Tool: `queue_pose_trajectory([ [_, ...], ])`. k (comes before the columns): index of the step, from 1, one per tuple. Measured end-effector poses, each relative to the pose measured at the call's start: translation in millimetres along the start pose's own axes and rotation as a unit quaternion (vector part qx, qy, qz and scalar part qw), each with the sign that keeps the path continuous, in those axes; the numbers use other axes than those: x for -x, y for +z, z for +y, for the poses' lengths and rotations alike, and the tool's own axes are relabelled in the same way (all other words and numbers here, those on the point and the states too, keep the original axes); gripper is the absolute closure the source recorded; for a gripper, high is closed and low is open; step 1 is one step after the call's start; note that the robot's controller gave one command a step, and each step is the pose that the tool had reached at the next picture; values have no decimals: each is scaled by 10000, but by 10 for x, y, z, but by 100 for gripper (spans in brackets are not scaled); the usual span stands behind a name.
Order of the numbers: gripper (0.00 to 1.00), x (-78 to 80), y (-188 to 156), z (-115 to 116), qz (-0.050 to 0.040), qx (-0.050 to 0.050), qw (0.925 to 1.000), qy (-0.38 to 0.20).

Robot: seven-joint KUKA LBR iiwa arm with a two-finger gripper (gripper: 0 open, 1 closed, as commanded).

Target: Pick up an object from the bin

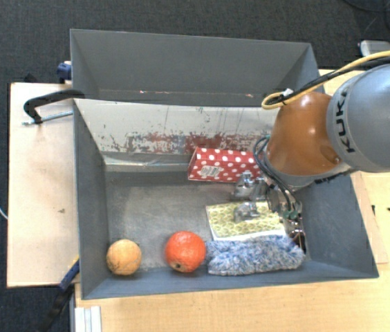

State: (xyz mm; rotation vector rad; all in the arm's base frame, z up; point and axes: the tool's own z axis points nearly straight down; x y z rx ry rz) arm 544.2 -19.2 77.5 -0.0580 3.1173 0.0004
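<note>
My gripper hangs low in the right half of the bin, its metal fingers down on a flat yellow-green patterned pad. Whether anything sits between the fingers cannot be made out. Just behind it, against the back wall, lies a red packet with white dots. In front of the pad, along the front wall, lies a blue-grey speckled cloth.
A red-orange ball and a tan ball rest by the front wall, left of the cloth. The arm with its orange cover reaches in over the bin's right side.
</note>
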Motion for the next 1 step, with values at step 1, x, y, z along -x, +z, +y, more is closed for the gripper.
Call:
queue_pose_trajectory([
  [1,100,123,-1663,117,99,20,9913,-1313],
])
